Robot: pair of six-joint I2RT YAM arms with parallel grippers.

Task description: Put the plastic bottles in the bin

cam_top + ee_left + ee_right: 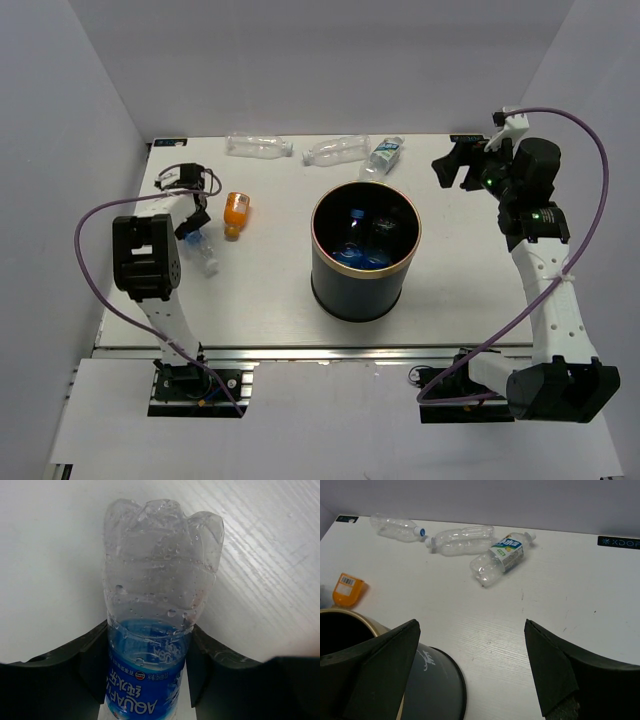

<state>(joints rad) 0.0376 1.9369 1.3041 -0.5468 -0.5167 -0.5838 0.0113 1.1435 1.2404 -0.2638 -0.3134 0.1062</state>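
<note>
White desk (250, 300), plain white walls on three sides, your two arms bolted at the near edge. Dark navy cylindrical bin with a thin gold rim (365, 272) stands upright approx mid-desk. Looking down into it you can see blue-labelled plastic bottles (365, 245) lying at the bottom.

Your left hand (148, 632) is low at the left side of the desk & closed in on a clear crinkly plastic bottle with a blue label (160, 580). One dark finger (90, 655) sits against each side of the label band, w/ the clear lumpy base sticking out past the fingertips. That bottle is on its side, well apart from the bin. Can't tell from either cam whether it rests on the desk or is just off it.

Near it, on the bin side, a short orange plastic bottle (236, 212) lies flat on the desk, apart from both hand & bin.

Your right hand (471, 625) is wide open w/ nothing btwn the fingers. It hangs over the far-right part of the desk, right of the bin & not touching it.

Three more bottles lie flat along the far edge. On the left is a clear plastic bottle with a blue cap (258, 146), and next to it a second clear plastic bottle (335, 150); their necks nearly meet. On the right, just beside the second one, is a clear plastic bottle with a green-white label (382, 157). It's the closest of the three to the bin but doesn't touch it.
</note>
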